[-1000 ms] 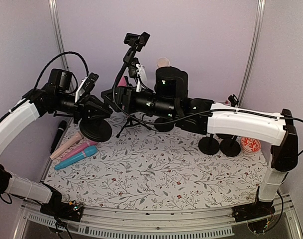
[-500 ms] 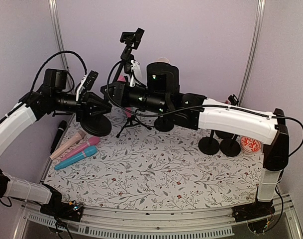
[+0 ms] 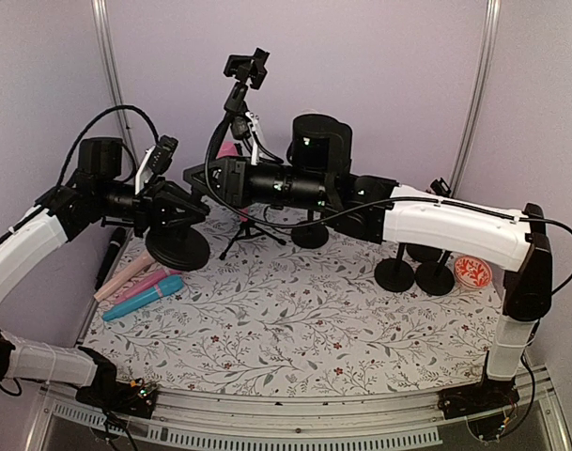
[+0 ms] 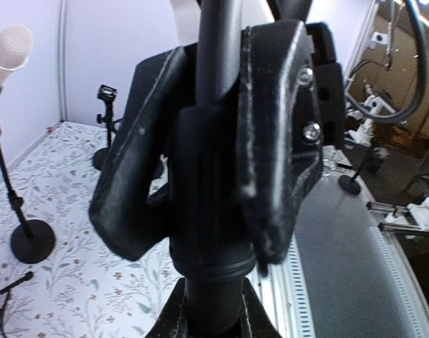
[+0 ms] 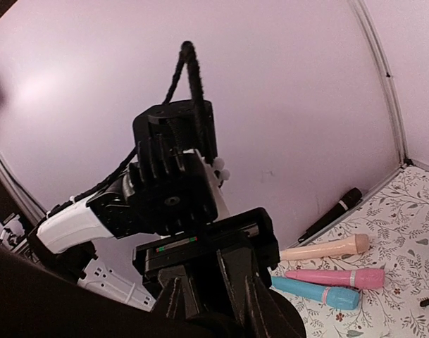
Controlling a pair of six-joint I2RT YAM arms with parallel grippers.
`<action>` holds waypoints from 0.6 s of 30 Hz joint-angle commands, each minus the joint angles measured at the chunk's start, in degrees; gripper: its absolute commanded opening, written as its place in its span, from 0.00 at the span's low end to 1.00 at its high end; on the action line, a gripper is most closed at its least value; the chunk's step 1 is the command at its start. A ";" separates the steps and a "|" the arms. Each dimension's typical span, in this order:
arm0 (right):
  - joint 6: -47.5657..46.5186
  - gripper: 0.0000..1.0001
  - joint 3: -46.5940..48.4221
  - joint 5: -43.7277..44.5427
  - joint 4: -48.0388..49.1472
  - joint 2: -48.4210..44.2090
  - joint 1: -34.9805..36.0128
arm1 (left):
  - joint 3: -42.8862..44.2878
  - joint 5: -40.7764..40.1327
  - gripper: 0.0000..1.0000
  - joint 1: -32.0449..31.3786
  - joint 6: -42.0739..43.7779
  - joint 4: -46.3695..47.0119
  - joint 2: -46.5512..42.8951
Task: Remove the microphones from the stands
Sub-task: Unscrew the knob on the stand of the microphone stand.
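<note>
Left gripper point(image 3: 170, 207) is clamping the black stand pole point(image 4: 218, 63) above its round base point(image 3: 182, 246); right gripper point(image 3: 193, 178) is meeting it, jaw closure indeterminable. The microphone, presumably hidden among the black parts there, is best drawn straight out while the left is bracing.

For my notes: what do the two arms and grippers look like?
The left arm and right arm each have glossy white shell links joined by black cylindrical joints, with thin black cables looping alongside. A small green light glows on the left gripper. The left gripper has black, scuffed fingers; the right gripper is black too.
</note>
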 commanded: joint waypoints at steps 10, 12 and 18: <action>3.89 0.00 1.75 -41.28 31.07 1.77 0.80 | -2.86 24.94 0.00 -6.85 -13.73 9.13 -1.11; 8.36 0.00 3.36 -44.74 35.15 3.55 0.80 | -2.87 25.62 0.00 -6.98 -13.56 9.11 -1.15; 12.08 0.00 7.82 -48.14 36.97 6.14 0.93 | -2.69 26.66 0.00 -7.38 -13.20 9.13 -1.03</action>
